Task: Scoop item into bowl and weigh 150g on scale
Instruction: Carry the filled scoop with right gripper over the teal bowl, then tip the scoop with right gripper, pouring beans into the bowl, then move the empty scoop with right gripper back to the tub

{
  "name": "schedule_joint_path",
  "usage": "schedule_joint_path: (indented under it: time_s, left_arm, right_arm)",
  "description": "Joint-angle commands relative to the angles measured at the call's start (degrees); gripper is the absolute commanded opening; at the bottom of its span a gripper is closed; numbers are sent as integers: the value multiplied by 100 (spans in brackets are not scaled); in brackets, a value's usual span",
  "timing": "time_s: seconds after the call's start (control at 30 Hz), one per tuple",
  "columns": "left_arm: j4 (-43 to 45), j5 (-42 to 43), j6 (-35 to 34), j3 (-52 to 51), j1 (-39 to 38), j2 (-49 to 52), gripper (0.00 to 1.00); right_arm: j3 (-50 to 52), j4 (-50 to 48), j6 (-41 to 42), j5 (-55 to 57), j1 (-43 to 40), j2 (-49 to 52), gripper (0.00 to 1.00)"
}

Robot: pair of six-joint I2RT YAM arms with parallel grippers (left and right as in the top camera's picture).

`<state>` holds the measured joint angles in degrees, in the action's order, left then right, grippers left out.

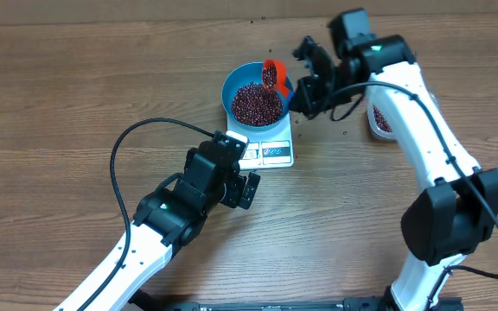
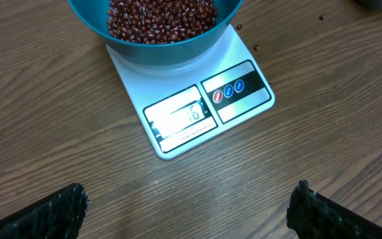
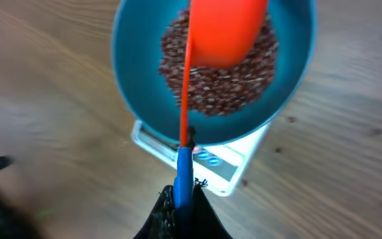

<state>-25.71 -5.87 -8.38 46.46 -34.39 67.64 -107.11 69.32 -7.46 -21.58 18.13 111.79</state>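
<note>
Right gripper (image 3: 181, 199) is clamped on the thin blue end of the red scoop (image 3: 224, 30), holding its cup tipped over the back right part of the bowl (image 3: 131, 86).

Most of the beans (image 1: 256, 102) lie inside the blue bowl as a broad dark pile that covers its floor. The bowl sits on the back part of the white scale (image 2: 131, 73), leaving the display and buttons clear at the front. The display is lit, but glare makes the digits too unsure to read.

Left gripper (image 2: 191, 206) hovers just in front of the scale, jaws spread wide and holding nothing. A few stray beans (image 2: 256, 48) lie on the table (image 1: 76, 86) beside the scale. The clear container (image 1: 379, 121), partly hidden by the right arm, stands well apart to the right.

The main risk, as I judge it, is overshooting the target, since a tipped scoop dumps many beans at once. If the scoop rests on the rim, the reading will be false. The handle is gripped only at its tip, so it could swivel and spill beans past the rim. Any nudge from the left gripper would shift the scale.
</note>
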Motion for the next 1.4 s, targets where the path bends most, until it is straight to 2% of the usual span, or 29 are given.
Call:
schedule_joint_path:
  time_s: [0.0, 0.1, 0.33, 0.47, 0.7, 0.93, 1.13, 1.37]
  left_arm:
    - [2, -68, 68, 31, 35, 22, 100]
    - [2, -68, 68, 31, 35, 24, 99]
    - [2, -68, 68, 31, 35, 24, 99]
    - [2, -68, 68, 31, 35, 24, 100]
    - [2, -70, 70, 31, 35, 24, 99]
    - [2, -68, 68, 31, 35, 22, 100]
    - [2, -68, 68, 31, 35, 22, 99]
    - [2, -68, 68, 31, 35, 24, 99]
  right_arm:
    - [-369, 107, 247, 1969, 514, -66, 4]
    - [-409, 214, 466, 3161, 942, -66, 4]
    - [-409, 472, 767, 5049, 1709, -66, 4]
    - [-409, 476, 769, 5368, 1910, -66, 4]
    - [-409, 470, 767, 5224, 1921, -66, 4]
    - [-470, 433, 710, 4253, 1685, -79, 4]
    - [-629, 435, 549, 3053, 1073, -352, 4]
    - [-664, 619, 245, 2015, -57, -968, 4]
